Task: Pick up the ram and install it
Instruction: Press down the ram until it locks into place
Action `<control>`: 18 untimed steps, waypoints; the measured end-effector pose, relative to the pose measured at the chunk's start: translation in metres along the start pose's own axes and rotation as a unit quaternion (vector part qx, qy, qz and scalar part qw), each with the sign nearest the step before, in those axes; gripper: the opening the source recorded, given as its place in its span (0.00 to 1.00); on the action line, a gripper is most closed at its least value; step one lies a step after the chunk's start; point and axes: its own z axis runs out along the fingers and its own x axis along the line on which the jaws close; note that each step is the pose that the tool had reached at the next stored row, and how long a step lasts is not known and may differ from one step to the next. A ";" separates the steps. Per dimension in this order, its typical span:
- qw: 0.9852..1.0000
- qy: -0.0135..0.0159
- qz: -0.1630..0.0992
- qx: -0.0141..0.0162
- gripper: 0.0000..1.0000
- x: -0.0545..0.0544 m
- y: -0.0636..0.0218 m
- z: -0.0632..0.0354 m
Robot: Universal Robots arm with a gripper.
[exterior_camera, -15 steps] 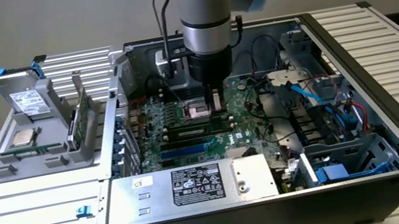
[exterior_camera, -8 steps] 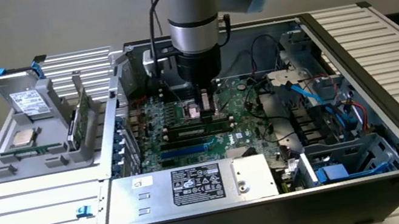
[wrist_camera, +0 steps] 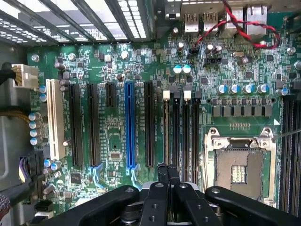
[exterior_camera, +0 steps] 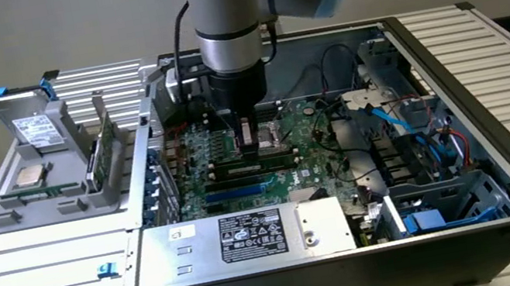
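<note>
Near the middle of the motherboard point(wrist_camera: 117, 61), inside the open computer case point(exterior_camera: 494, 69), the gripper point(wrist_camera: 168, 172) is lowered with its two fingers pressed together and nothing held between them. The fingertips sit at one end of a row of narrow memory slots point(wrist_camera: 181, 132), just beside the bare processor socket point(wrist_camera: 240, 165).

The ram point(wrist_camera: 165, 132) appears to stand on edge in the outermost slot of that row, on the side away from the socket. From the wrist camera it shows as a thin pale line. In the exterior view it is a dark strip point(exterior_camera: 273, 158) just below the gripper point(exterior_camera: 253, 143). Whether it is fully seated or whether its end latches have closed cannot be told.

A second green board point(exterior_camera: 109, 149) leans in the rack point(exterior_camera: 5, 214) outside the case, on the exterior view's left.

The risks as I judge them:
- Pressing at one end only could push the ram in crooked, leaving the far latch open.
- The closed fingertips bear on a very thin edge, so a small sideways offset could make them slip onto the next slot or towards the socket's exposed contacts.
- Too much downward force could flex the motherboard.
</note>
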 end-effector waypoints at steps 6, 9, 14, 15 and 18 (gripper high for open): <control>1.000 0.001 0.001 0.001 0.11 -0.003 0.0056 0.0043; 1.000 0.001 0.001 0.003 0.11 -0.003 0.0055 0.0049; 1.000 0.002 0.001 0.005 0.11 -0.004 0.0056 0.0065; 1.000 0.003 0.001 0.005 0.11 -0.004 0.0057 0.0074; 1.000 0.003 0.001 0.007 0.11 -0.004 0.0057 0.0100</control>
